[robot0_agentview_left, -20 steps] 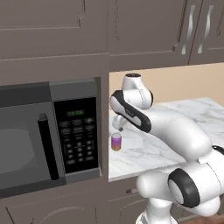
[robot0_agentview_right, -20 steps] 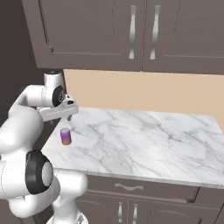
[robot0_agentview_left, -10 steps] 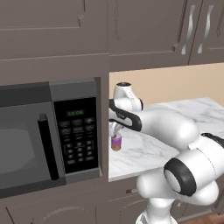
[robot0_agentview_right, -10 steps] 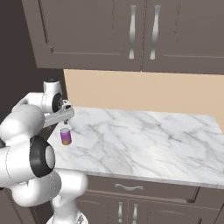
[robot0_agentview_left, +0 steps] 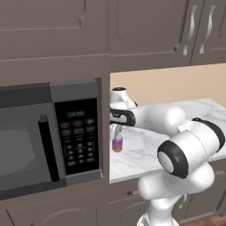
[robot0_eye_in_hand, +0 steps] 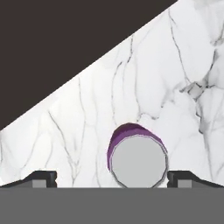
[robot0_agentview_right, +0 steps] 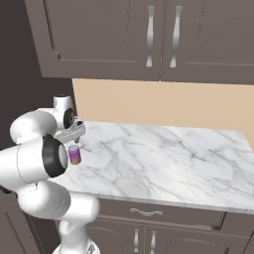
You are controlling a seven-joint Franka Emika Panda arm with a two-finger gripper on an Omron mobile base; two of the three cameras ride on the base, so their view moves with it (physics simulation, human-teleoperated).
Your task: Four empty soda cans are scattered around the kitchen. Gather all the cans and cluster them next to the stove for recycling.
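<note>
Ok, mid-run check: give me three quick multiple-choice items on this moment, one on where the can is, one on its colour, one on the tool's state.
1. Where does the soda can stand?
A. On the marble counter, near the microwave
B. Inside the microwave
C. On the floor

2. What colour is the can's upper body?
A. Green
B. Purple
C. Blue

3. How is the tool?
A. Shut on the can
B. Open, fingertips either side of the can's top
C. Open, far from the can

Answers: 1 A, both base views show it upright on the marble. 2 B, purple shows in every view. 3 B, the hand view shows the fingertips apart with the silver top between them.
</note>
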